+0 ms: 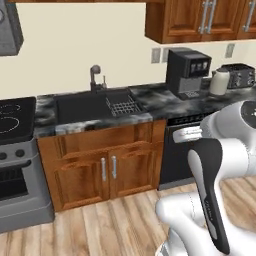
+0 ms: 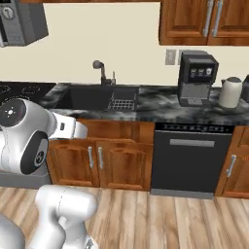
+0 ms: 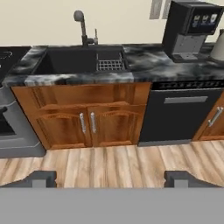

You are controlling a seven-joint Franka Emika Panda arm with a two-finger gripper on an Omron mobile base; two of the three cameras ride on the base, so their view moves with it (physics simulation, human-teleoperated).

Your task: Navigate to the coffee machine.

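Observation:
The coffee machine (image 1: 187, 72) is a tall dark box with three small white icons on its black front and a grey drip tray. It stands on the marbled counter (image 1: 160, 102) against the wall, to the right of the sink. It also appears at the back right in the right base view as the coffee machine (image 2: 197, 78), and at the top right of the hand view as the coffee machine (image 3: 190, 28). My gripper (image 3: 111, 179) is open with nothing between its fingers. It hangs over the wooden floor, well short of the cabinets.
A dark sink (image 1: 92, 105) with a faucet (image 1: 95, 75) and a wire rack (image 1: 122, 106) lies left of the machine. A black dishwasher (image 2: 189, 160) sits below it. A stove (image 1: 15, 160) stands at far left. A white kettle (image 1: 219, 81) and a toaster (image 1: 239, 75) stand to the right.

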